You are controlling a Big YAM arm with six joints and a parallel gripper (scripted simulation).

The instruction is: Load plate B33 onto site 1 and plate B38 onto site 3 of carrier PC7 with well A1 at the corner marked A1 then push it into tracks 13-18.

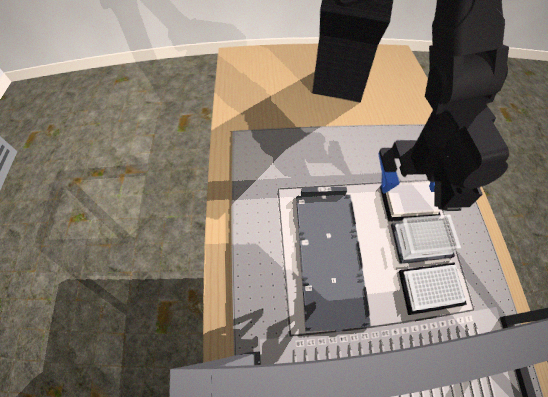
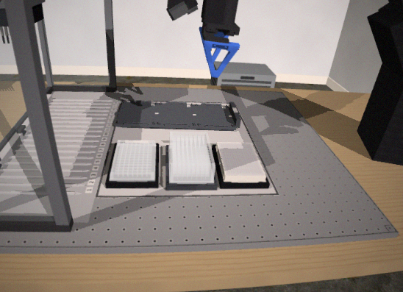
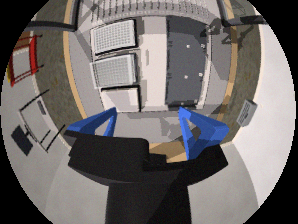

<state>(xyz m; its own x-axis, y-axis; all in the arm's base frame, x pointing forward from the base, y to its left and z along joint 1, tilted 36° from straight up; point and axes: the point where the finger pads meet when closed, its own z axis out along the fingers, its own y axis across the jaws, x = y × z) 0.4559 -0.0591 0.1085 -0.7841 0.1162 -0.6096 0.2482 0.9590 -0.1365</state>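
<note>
Blue-fingered gripper (image 2: 219,59) hanging wide open, holding nothing | hovering above plate (image 2: 240,162) | carrier (image 2: 176,115) lying unloaded on apron (image 2: 191,134)

Lab: well plates (image 2: 133,161), instrument rails (image 2: 70,132)

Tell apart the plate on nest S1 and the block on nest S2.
The 384-well plate on S1 is low and flat with a smooth, opaque-looking top; the deep-well block on S2 stands clearly taller, translucent, with visible wells. The plate sits at the end of the row, the block in the middle. Both rest in dark nests, untouched.
</note>
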